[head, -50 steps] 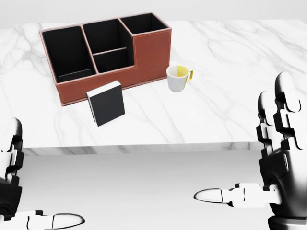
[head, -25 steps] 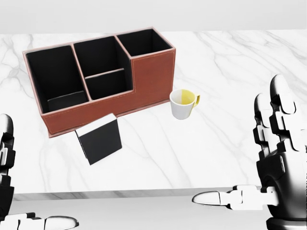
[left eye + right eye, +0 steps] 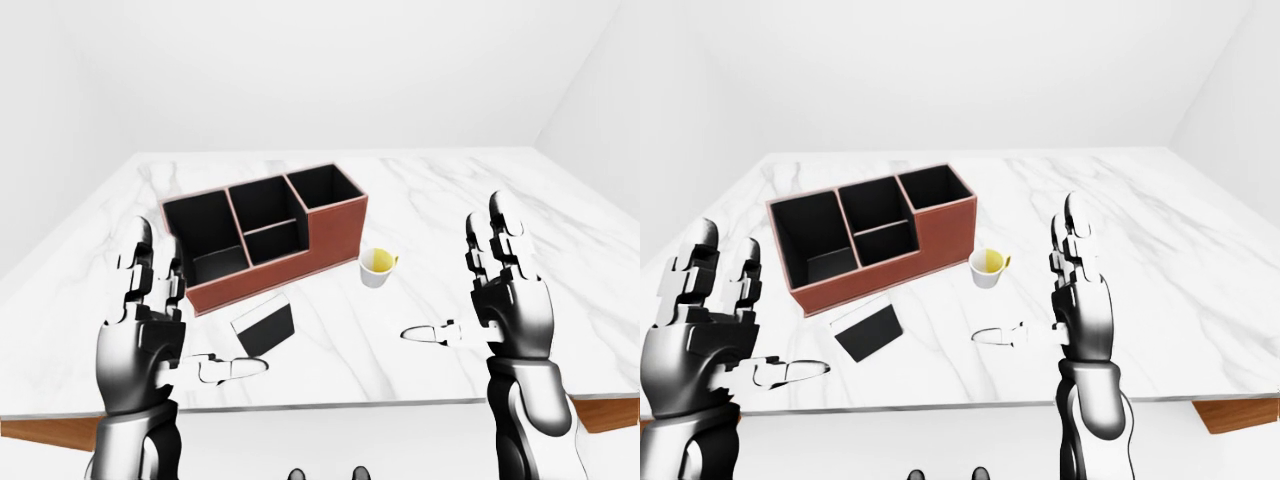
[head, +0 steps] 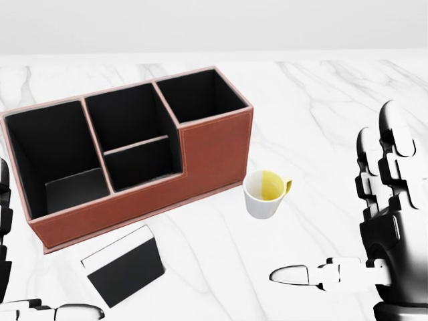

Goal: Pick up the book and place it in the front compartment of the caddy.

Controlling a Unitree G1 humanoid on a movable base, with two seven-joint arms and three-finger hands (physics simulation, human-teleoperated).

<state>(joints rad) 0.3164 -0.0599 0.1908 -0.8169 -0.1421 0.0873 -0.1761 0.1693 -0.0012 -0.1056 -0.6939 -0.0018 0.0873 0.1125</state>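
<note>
Approach step: flat black rectangular book (image 4: pixel 126 265) lies on the white marble table (image 4: pixel 321 107) beside the brown leather caddy (image 4: pixel 214 150); both hands, left hand (image 3: pixel 140 330) and right hand (image 3: pixel 510 300), spread empty, must next reach it.

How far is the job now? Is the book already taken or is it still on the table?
Nothing is done yet. The book lies on the marble table, just below the caddy in the head view, apart from it. Both the left hand and the right hand are open and empty, raised over the table's near edge. Left to do: reach, grasp the book, lift it, and set it into the caddy compartment.
</note>
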